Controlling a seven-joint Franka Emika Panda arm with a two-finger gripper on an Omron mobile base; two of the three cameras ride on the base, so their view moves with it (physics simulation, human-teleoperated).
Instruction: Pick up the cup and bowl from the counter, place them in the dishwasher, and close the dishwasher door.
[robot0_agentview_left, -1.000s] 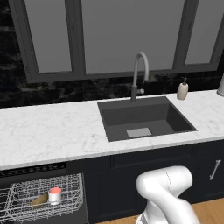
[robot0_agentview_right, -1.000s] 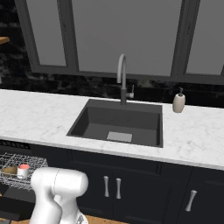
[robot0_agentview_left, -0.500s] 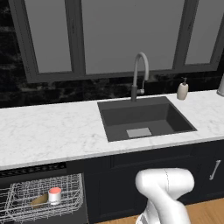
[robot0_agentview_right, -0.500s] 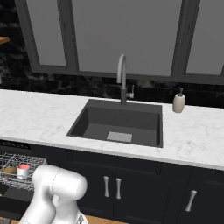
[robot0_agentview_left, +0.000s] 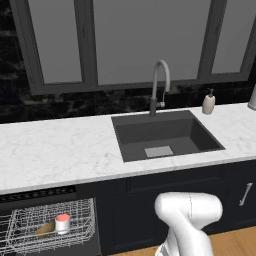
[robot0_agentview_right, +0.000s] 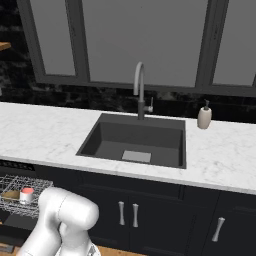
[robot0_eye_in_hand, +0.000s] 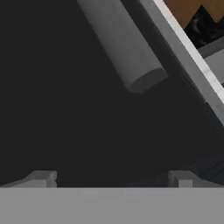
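Note:
The white cup (robot0_agentview_left: 62, 222) with its red top stands in the dishwasher's white wire rack (robot0_agentview_left: 25, 241), and the golden-brown bowl (robot0_agentview_left: 45, 229) lies just left of it. From the right base view the cup (robot0_agentview_right: 27, 194) and bowl (robot0_agentview_right: 11, 194) sit in the same rack, below the black control strip (robot0_agentview_left: 37, 194). In the hand view my gripper (robot0_eye_in_hand: 111, 179) is open with nothing between its fingertips, close to the dark dishwasher door (robot0_eye_in_hand: 65, 131). The end of the silver bar handle (robot0_eye_in_hand: 120, 43) lies ahead of it. The marble counter (robot0_agentview_left: 55, 150) carries neither dish.
The dark sink (robot0_agentview_left: 165, 135) with its faucet (robot0_agentview_left: 160, 85) is set in the counter, and a beige soap dispenser (robot0_agentview_left: 208, 102) stands at its back right. Dark cabinets with short handles (robot0_agentview_right: 127, 214) run under the sink. My white arm (robot0_agentview_left: 187, 210) bends low in front of them.
The arm's white elbow has shifted only slightly. Cup, bowl and rack have not moved.

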